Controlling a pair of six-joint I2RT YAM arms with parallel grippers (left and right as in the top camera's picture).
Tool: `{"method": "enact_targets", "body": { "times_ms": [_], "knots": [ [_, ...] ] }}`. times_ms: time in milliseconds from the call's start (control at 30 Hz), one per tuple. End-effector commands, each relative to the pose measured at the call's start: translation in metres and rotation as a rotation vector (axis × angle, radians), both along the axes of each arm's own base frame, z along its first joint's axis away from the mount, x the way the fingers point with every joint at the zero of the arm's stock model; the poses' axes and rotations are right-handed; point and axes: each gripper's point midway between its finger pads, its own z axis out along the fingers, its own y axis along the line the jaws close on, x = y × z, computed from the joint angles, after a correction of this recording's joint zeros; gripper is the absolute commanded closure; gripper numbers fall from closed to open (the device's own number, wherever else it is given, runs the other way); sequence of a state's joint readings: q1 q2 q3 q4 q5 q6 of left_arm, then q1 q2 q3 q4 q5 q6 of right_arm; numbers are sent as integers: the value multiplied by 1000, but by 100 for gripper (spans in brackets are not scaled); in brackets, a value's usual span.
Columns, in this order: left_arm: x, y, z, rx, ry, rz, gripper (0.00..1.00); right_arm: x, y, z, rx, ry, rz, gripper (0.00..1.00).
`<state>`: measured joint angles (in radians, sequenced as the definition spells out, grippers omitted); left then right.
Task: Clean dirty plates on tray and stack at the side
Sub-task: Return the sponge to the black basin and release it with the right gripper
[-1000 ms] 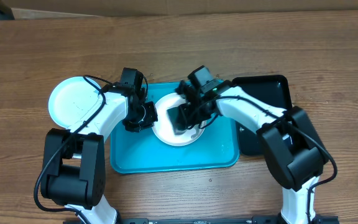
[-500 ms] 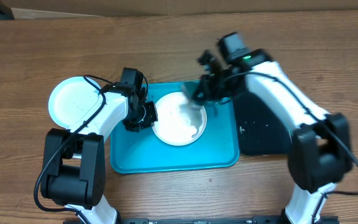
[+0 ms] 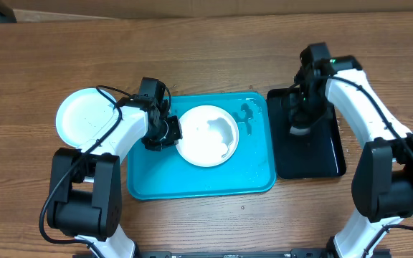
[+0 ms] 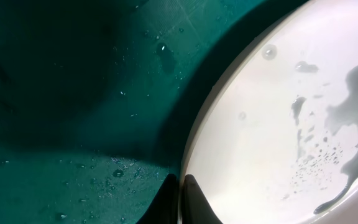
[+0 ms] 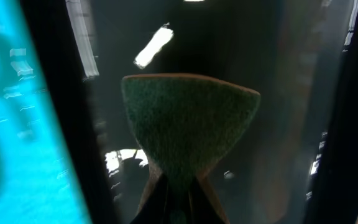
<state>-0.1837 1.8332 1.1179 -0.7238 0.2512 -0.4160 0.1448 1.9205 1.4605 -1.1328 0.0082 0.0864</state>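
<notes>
Tight at both grippers, open tray floor beside them
Ahead of the left gripper (image 3: 174,133) the white plate (image 3: 208,136) blocks passage; bare turquoise tray (image 3: 192,183) lies free beside it. Below the right gripper (image 3: 299,127) the sponge (image 5: 188,124) hangs in the air above the black tray (image 3: 328,154).

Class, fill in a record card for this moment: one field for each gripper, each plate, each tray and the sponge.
turquoise tray: wet, holds one plate
black tray: right of the turquoise tray
white plate: on the turquoise tray, wet, grey film
side plate: off both trays, left of the turquoise tray
sponge: dark green, over the black tray
left gripper: shut on the white plate's rim
right gripper: shut on the sponge
</notes>
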Motion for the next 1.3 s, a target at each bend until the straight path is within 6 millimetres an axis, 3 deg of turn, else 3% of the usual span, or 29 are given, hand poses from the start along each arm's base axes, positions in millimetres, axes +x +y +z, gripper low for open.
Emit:
{"method": "enact_targets", "body": {
  "times_ms": [0,67,100,167,233,333,400,467,533,567,600,633,933,1067,1267],
  "knots": [
    [-2,-2,-4,4,3,-26,96,-4,-15,-9,-94,-20,-16,96],
    [-1,-1,-5,11,0,-25,96,-5,-15,-18,-93,-21,-16,96],
    [0,0,-5,17,-4,-24,96,-5,-15,-21,-92,-24,-16,89],
    [1,0,-5,19,-8,-24,96,-6,-16,-25,-92,-24,-17,59],
    [2,0,-5,19,-12,-24,95,-5,-15,-25,-92,-30,-16,49],
    [3,1,-5,22,-17,-23,95,0,-9,-21,-58,-43,-16,37],
    [3,1,-5,26,-17,-22,94,3,0,-14,-5,-42,-13,35],
    [3,1,-5,26,-18,-23,92,8,7,-5,31,-54,-12,36],
    [3,1,-5,26,-18,-22,91,13,12,-1,57,-68,-10,43],
    [3,1,-5,26,-19,-22,91,15,14,0,70,-76,-9,58],
    [3,1,-5,26,-19,-22,91,17,16,1,83,-81,-7,81],
    [4,1,-5,25,-20,-22,91,18,18,1,94,-85,-6,96],
    [5,1,-5,24,-26,-22,90,16,21,-9,110,-85,-5,96],
    [8,0,-4,22,-39,-22,90,21,38,-14,211,-116,8,96],
    [8,0,-4,22,-40,-22,91,27,41,-23,229,-152,9,96]
  ]
}}
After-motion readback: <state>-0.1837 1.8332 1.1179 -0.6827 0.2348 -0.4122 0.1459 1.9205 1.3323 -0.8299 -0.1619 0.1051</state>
